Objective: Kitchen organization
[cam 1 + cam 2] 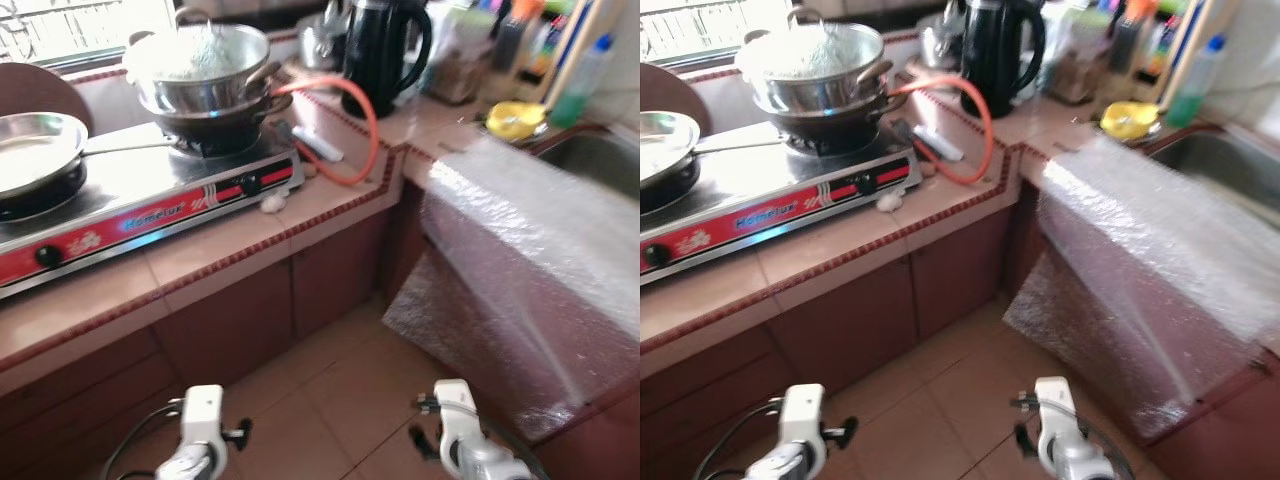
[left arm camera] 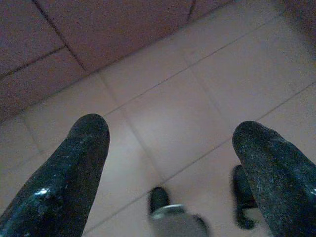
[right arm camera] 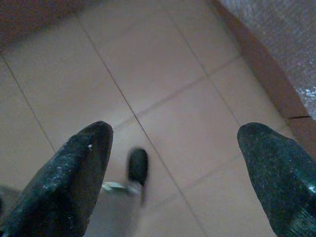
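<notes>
Two claws of mine hang low at six o'clock over the floor tiles [image 2: 163, 94], my left gripper [image 2: 170, 148] and my right gripper [image 3: 175, 148] each spread wide with nothing between the fingers. I judge the kitchen tidying hardly begun: nothing is in hand, and the counter [image 1: 215, 255] at twelve o'clock looks crowded.

At eleven o'clock sits a flat steel gas stove [image 1: 150, 205] with a glossy red front strip and black knobs. On its burner at twelve o'clock stand stacked shiny metal pots [image 1: 205, 75], round and domed, something pale heaped in the top one. A shallow steel pan [image 1: 35, 150] with a thin handle lies at ten o'clock. A smooth orange hose [image 1: 370, 120] loops from the stove over the tile edge. At one o'clock stands a tall glossy black kettle [image 1: 385, 45]; at two o'clock a yellow object [image 1: 515, 118], too blurred to name, and a green plastic bottle [image 1: 578, 85] near the sink [image 1: 600, 160].

A crinkled sheet of bubble wrap [image 1: 520, 260] drapes from the counter at three o'clock down toward the floor, and I guess it wants folding away
</notes>
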